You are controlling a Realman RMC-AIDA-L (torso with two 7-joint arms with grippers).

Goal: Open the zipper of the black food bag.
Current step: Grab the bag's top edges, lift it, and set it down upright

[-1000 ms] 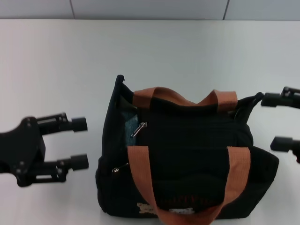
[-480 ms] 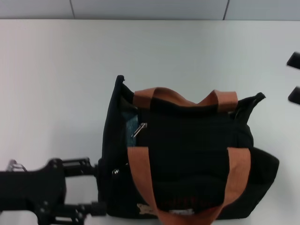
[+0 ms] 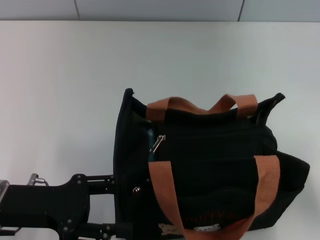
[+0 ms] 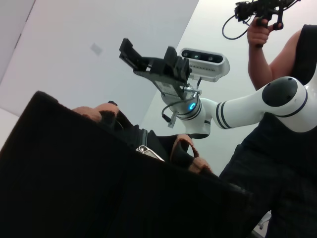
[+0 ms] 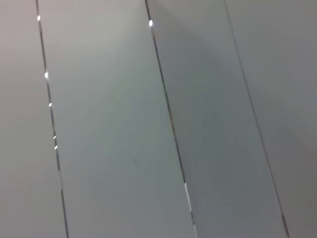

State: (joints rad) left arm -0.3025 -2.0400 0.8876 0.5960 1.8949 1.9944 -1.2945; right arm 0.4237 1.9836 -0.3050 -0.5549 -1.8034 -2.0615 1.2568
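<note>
On the white table, the left gripper, jaws spread, braced the black food bag (right gripper aloft, open); zipper just beyond, best pinched squarely.

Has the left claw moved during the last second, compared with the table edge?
Yes. The left claw went down the head view, away from the table's far edge, and right, against the black food bag.
</note>
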